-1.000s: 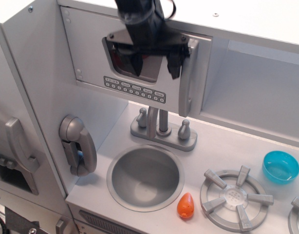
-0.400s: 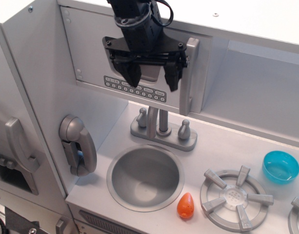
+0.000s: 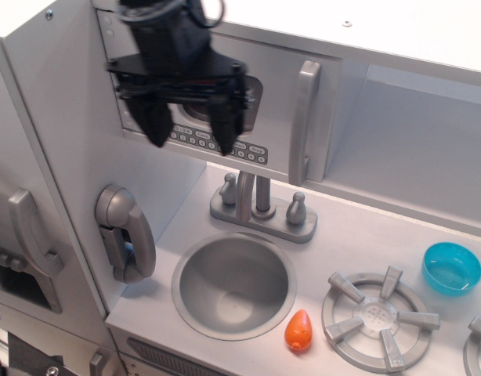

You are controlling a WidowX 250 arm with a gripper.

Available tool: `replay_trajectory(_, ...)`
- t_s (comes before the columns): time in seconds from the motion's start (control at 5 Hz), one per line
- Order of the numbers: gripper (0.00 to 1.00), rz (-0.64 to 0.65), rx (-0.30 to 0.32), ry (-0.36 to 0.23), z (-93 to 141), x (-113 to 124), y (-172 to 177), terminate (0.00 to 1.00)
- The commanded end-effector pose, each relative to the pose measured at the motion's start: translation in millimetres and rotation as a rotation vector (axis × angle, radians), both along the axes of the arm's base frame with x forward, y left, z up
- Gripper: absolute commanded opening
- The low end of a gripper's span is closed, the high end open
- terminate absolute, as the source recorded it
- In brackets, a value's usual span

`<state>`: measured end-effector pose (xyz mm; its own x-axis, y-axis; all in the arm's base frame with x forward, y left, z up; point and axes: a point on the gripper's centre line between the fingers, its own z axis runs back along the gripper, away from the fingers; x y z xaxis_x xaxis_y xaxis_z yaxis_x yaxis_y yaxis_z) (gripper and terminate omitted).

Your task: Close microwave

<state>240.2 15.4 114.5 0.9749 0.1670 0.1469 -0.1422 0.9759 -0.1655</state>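
The microwave is the white compartment at the top of the toy kitchen. Its door lies flush with the front and looks closed. Its long grey vertical handle stands at the door's right edge. The row of small grey buttons runs along the bottom. My black gripper hangs in front of the door's left half, well left of the handle. It is open and holds nothing. It hides most of the dark window and the left buttons.
A doorless white shelf cubby is right of the microwave. Below are a grey faucet, a round sink, an orange toy, a burner and a blue bowl. A grey toy phone hangs on the left wall.
My gripper has moved left, from in front of the window and handle to the door's left half. The door, flush before, still lies flush.
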Motion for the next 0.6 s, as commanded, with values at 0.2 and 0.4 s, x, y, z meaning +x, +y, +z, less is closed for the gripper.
replay_trajectory(0.2,1.00,-0.026,0.028,-0.038,17.5,-6.4,28.0,0.00)
replay_trajectory(0.4,1.00,-0.026,0.028,-0.038,17.5,-6.4,28.0,1.00)
